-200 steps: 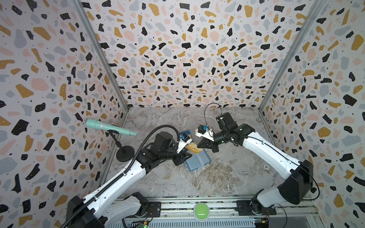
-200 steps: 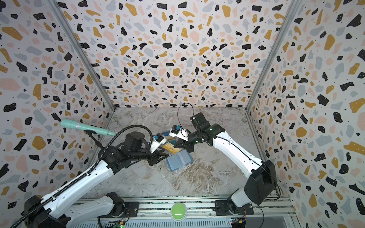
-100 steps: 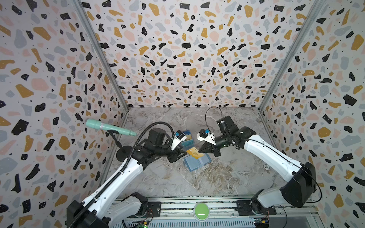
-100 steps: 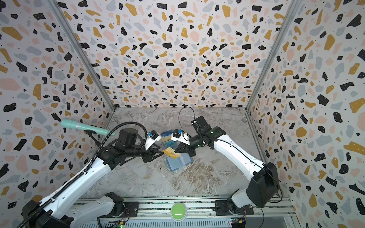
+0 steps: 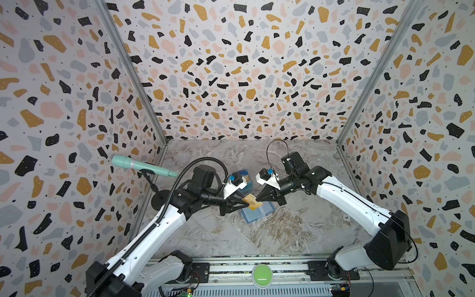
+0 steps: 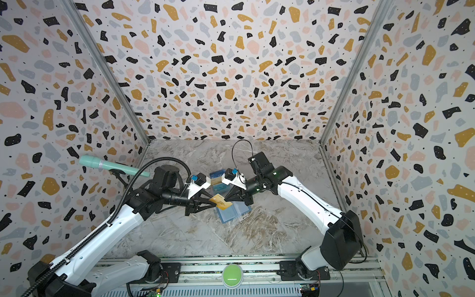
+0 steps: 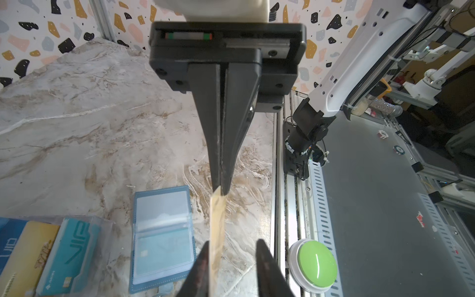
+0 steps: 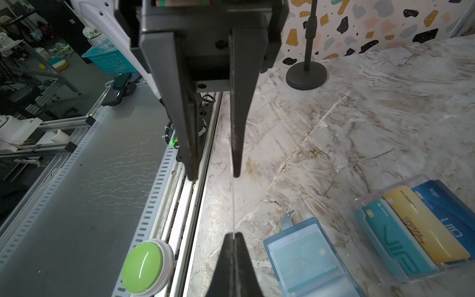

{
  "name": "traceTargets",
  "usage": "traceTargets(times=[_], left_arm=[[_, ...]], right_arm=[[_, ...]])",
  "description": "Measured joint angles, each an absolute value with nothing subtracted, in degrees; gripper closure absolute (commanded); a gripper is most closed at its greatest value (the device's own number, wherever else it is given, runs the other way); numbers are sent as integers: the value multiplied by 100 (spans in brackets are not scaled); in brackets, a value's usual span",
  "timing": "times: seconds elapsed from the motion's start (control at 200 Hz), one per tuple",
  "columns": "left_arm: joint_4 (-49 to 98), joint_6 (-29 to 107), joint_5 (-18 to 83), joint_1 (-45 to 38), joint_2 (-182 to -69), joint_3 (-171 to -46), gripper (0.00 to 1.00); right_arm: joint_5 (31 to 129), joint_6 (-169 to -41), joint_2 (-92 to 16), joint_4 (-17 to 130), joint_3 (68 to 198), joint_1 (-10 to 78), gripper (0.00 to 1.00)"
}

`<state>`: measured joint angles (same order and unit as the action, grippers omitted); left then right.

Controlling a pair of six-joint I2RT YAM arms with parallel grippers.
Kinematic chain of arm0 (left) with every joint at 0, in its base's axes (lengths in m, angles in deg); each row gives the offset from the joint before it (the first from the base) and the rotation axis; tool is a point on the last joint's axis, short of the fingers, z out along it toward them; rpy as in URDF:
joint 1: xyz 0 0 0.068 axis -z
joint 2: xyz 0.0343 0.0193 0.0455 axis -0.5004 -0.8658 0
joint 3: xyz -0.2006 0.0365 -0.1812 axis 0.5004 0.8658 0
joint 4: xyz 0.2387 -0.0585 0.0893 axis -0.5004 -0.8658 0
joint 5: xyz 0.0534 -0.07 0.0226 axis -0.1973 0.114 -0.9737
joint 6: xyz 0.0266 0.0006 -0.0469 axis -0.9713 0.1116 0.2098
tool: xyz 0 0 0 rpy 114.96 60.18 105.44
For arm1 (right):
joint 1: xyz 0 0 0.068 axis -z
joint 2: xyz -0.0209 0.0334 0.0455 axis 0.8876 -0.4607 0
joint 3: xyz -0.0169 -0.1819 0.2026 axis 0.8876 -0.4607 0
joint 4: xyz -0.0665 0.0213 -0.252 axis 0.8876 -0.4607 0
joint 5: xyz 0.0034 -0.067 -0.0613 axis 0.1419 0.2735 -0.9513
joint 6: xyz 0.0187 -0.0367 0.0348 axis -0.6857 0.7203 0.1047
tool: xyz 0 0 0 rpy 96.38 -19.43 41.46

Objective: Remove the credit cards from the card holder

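Passing a tan-gold card (image 7: 217,226) between the arms above the marble table (image 7: 77,115). The right gripper (image 7: 221,189) was pressed together on one short end of the card and held it edge-up and clear of the table, a pose that presented the free end to the other arm. The left gripper (image 7: 232,241) stood spread around that free end, with the card against one finger (image 7: 203,264) and a gap to the other, so the grip appeared not yet taken over.

The card holder (image 7: 162,236) lay opened flat on the table just below the exchange. One clear sleeve looked empty, and another showed a teal card (image 7: 164,246) inside, so the task appeared unfinished.

The clear acrylic stand (image 8: 370,198) sat just beside the holder with three cards leaning in its tiers, probably the place for cards already removed. Legible writing in the right wrist view: "VIP" on the stand's teal card (image 8: 395,246) and "logo" on the blue card (image 8: 434,194). The lettering on the yellow card (image 8: 424,226) was too slanted to read.
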<state>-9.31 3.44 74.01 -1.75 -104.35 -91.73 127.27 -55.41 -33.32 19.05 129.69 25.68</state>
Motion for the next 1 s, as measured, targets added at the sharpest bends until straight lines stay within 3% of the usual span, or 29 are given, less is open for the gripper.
traceTargets(times=[0.24,0.325,0.481,0.586,0.816,1.001], left_arm=[[-793,447,7421,-204,-10599,-9173,100],[-697,538,7434,-206,-10651,-9173,100],[-371,906,7449,-206,-10653,-9171,100],[189,1362,7383,-206,-10574,-9092,100],[2232,2919,6813,-206,-10279,-8338,100],[4105,4269,6293,-206,-10271,-7798,100]], right_arm=[[12786,-5545,-3373,1892,12971,2562,100],[12778,-5589,-3373,1892,12971,2577,100],[12887,-5930,-3364,2090,12960,2787,56],[13101,-6418,-3139,2676,12633,3180,37],[13438,-8328,-1782,5170,10711,3845,25],[13473,-10155,-1537,7786,9667,3834,23]])
